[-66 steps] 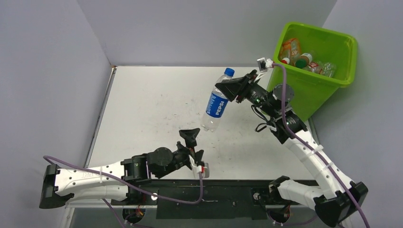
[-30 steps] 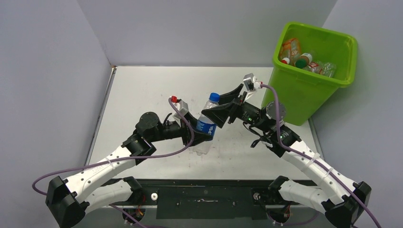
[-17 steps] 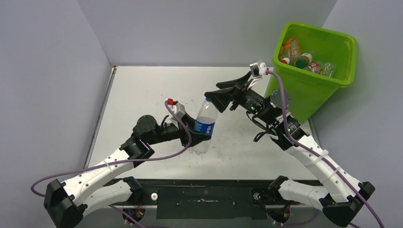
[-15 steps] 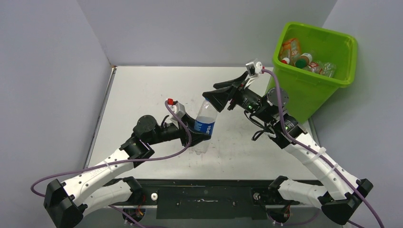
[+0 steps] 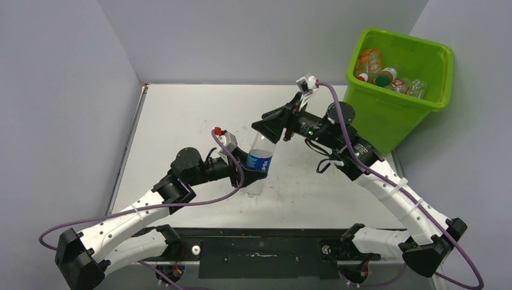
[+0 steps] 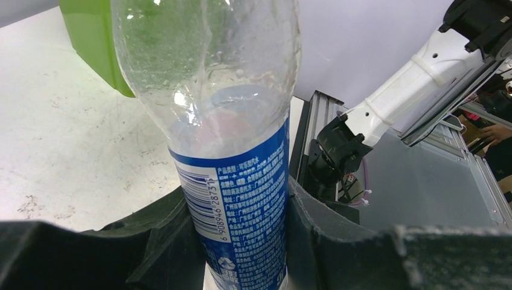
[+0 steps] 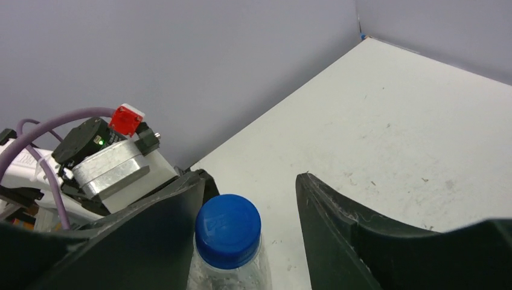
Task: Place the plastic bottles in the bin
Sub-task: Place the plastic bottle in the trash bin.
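Observation:
A clear plastic bottle (image 5: 258, 162) with a blue label stands upright over the white table's middle. My left gripper (image 5: 252, 172) is shut on its label band (image 6: 241, 199), one finger pressed against each side. My right gripper (image 5: 268, 125) hangs over the bottle's top and hides the cap in the top view. In the right wrist view the blue cap (image 7: 228, 229) sits between the fingers. It is against the left finger (image 7: 163, 217), with a gap to the right one, so the jaws stand open. The lime-green bin (image 5: 386, 115) at the far right holds several bottles (image 5: 386, 75).
Grey walls close the table (image 5: 181, 121) at the back and the left. The bin's wall (image 6: 90, 36) shows behind the bottle in the left wrist view. The left wrist's camera block (image 7: 115, 157) sits close beside the right gripper's left finger.
My right gripper has swung left and down from beside the bottle to over its cap, and its jaws have widened. My left gripper has risen a little, turned and closed on the bottle.

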Available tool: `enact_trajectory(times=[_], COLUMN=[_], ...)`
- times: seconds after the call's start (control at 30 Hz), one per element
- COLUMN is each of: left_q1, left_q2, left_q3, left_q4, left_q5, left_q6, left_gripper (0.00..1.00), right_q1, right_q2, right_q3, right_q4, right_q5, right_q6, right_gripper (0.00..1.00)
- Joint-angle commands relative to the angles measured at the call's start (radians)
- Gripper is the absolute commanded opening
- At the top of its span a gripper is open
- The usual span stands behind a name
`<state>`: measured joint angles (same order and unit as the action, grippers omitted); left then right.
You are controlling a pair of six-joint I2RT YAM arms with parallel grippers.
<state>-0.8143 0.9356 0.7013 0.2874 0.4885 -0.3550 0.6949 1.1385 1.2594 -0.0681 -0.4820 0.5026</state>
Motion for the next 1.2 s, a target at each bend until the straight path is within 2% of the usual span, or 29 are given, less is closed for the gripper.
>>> enact_trajectory(times=[0.0,0.07,0.1,0.3,0.37,0.4,0.47,0.53,0.6,0.63,0.7,0.73,0.77,0.8,1.0,1.17], left_q1=[-0.01,-0.011,-0.011,-0.015,-0.018,-0.02,-0.024,-0.027,-0.029,-0.028,-0.03,-0.031,-0.032,-0.034,-0.042,-0.045], left_q2=[-0.038,-0.042,-0.043,-0.051,-0.053,-0.053,-0.059,-0.067,-0.079,-0.086,-0.098,-0.104,-0.108,-0.111,-0.093,-0.086], left_q3=[0.017,0.016,0.015,0.012,0.009,0.008,0.004,-0.007,-0.022,-0.029,-0.037,-0.041,-0.044,-0.046,-0.039,-0.034], left_q4=[0.065,0.063,0.064,0.051,0.051,0.05,0.049,0.064,0.088,0.096,0.105,0.107,0.108,0.108,0.099,0.091], left_q5=[0.01,0.009,0.009,-0.001,-0.009,-0.016,-0.028,-0.031,-0.042,-0.05,-0.073,-0.081,-0.091,-0.1,-0.083,-0.091], left_q6=[0.036,0.038,0.039,0.054,0.058,0.061,0.068,0.074,0.076,0.077,0.083,0.087,0.089,0.091,0.096,0.094], left_gripper=[0.17,0.17,0.17,0.16,0.17,0.21,0.39,0.44,0.34,0.27,0.15,0.08,0.0,0.0,0.0,0.0], right_q1=[-0.003,-0.004,-0.004,-0.004,-0.008,-0.012,-0.02,-0.025,-0.026,-0.026,-0.03,-0.031,-0.037,-0.048,-0.113,-0.13], right_q2=[0.027,0.021,0.019,0.005,0.001,-0.005,-0.02,-0.03,-0.023,-0.016,-0.014,-0.02,-0.029,-0.037,-0.078,-0.077], right_q3=[0.043,0.04,0.038,0.006,-0.017,-0.035,-0.081,-0.125,-0.148,-0.146,-0.141,-0.142,-0.145,-0.15,-0.229,-0.257], right_q4=[-0.09,-0.098,-0.099,-0.048,0.0,0.041,0.145,0.242,0.316,0.319,0.309,0.304,0.3,0.305,0.429,0.484], right_q5=[-0.019,-0.003,-0.001,-0.009,-0.039,-0.062,-0.104,-0.142,-0.18,-0.187,-0.184,-0.175,-0.165,-0.158,-0.156,-0.166], right_q6=[-0.031,-0.033,-0.033,0.016,0.057,0.086,0.159,0.232,0.289,0.303,0.313,0.315,0.319,0.332,0.462,0.505], right_gripper=[0.63,0.62,0.57,0.07,0.05,0.05,0.05,0.05,0.05,0.14,0.44,0.55,0.62,0.66,0.69,0.62])
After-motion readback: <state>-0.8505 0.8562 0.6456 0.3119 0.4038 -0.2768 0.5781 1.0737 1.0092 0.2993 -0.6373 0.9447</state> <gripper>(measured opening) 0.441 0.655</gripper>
